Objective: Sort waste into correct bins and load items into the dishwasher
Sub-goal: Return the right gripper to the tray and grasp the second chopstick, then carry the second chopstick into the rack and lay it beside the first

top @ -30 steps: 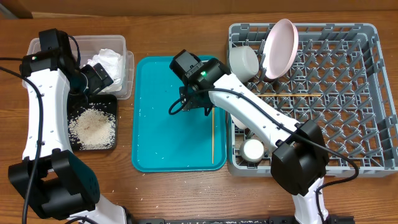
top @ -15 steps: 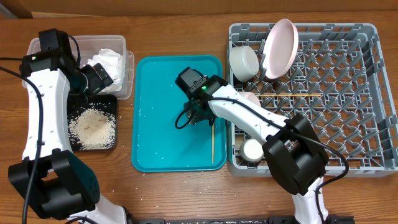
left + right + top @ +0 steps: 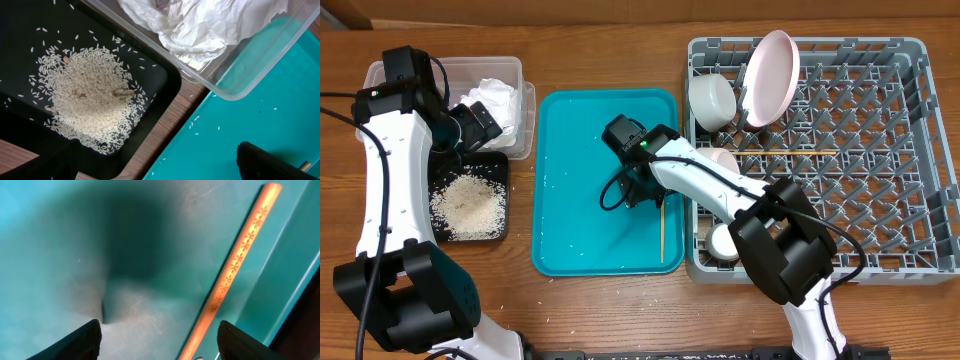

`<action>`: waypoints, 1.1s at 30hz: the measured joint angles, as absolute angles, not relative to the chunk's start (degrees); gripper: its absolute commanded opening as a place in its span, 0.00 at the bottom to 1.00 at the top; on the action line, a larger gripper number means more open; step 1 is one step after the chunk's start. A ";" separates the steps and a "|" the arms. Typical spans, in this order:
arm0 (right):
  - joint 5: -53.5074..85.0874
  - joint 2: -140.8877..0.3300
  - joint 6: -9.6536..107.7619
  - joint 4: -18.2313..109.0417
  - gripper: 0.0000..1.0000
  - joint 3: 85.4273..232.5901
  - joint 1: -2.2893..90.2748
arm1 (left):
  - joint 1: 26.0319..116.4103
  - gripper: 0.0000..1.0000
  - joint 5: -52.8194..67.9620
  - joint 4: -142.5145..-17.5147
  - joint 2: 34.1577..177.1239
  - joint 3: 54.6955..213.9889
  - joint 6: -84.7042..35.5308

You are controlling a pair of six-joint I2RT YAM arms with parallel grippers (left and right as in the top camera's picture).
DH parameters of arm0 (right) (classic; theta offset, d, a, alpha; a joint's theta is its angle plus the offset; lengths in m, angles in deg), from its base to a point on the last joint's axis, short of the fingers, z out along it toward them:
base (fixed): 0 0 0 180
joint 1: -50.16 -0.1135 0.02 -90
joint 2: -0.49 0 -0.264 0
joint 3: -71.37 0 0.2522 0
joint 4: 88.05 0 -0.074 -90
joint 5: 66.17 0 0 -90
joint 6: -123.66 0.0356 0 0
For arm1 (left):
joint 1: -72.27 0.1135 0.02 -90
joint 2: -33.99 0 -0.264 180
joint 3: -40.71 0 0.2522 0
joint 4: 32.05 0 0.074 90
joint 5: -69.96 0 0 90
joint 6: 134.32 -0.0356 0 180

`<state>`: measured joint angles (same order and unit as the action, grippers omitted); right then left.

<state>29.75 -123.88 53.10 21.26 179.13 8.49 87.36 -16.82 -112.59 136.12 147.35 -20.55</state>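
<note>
One wooden chopstick (image 3: 661,225) lies on the teal tray (image 3: 570,150), near its right rim. My right gripper (image 3: 642,192) is open and low over it. In the right wrist view the chopstick (image 3: 235,265) runs between the open fingers (image 3: 160,340), closer to the right one. The second chopstick (image 3: 820,152) lies in the grey dish rack (image 3: 920,150), along with the plate (image 3: 770,78), the greyish bowl (image 3: 712,100), a white bowl (image 3: 725,158) and the white cup (image 3: 727,240). My left gripper (image 3: 480,125) is open and empty over the bins.
The clear tub (image 3: 260,60) holds the crumpled napkin (image 3: 200,25). The black tray (image 3: 165,80) holds a rice pile (image 3: 90,107). A few rice grains are scattered on the teal tray (image 3: 240,115). Bare wood surrounds the trays.
My right gripper has moved down the teal tray and lowered beside the chopstick. The left arm has not moved.
</note>
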 measured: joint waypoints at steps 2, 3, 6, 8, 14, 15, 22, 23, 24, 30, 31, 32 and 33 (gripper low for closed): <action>28.98 -123.90 53.10 21.22 0.71 179.13 8.51 | 87.38 1.00 -16.82 -112.59 136.12 147.35 -20.55; 28.83 -123.90 53.10 21.24 0.70 179.13 8.49 | 87.36 1.00 -16.80 -112.59 136.12 147.35 -20.55; 28.28 -124.32 53.10 21.05 0.70 179.13 8.49 | 87.36 1.00 -16.82 -112.59 136.12 147.35 -20.55; 27.95 -125.04 53.08 20.85 0.68 179.13 8.49 | 87.36 1.00 -16.82 -112.59 136.12 147.35 -20.55; 27.19 -125.11 53.16 20.87 0.49 179.13 8.49 | 87.36 1.00 -16.82 -112.59 136.12 147.35 -20.55; 27.06 -125.11 53.12 20.94 0.27 179.13 8.49 | 87.36 1.00 -16.82 -112.59 136.12 147.35 -20.55; 27.32 -125.15 52.90 19.84 0.04 179.67 8.49 | 87.36 1.00 -16.82 -112.59 136.12 147.35 -20.55; 27.32 -125.24 52.88 18.88 0.04 179.89 8.49 | 87.36 1.00 -16.82 -112.59 136.12 147.35 -20.55; 27.34 -125.41 53.01 17.55 0.04 180.57 8.49 | 87.36 1.00 -16.82 -112.59 136.12 147.35 -20.53; 27.65 -125.41 52.00 6.62 0.04 193.53 8.49 | 87.36 1.00 -16.82 -112.61 136.12 147.35 -20.55; 27.71 -125.26 51.85 4.33 0.04 196.92 8.51 | 87.36 1.00 -16.80 -112.57 136.12 147.35 -20.55; 27.71 -125.19 51.79 1.79 0.04 201.18 8.55 | 87.36 1.00 -16.82 -112.57 136.12 147.35 -20.53; 27.65 -124.87 51.87 -1.49 0.04 206.45 8.70 | 87.36 1.00 -16.84 -112.59 136.12 147.35 -20.55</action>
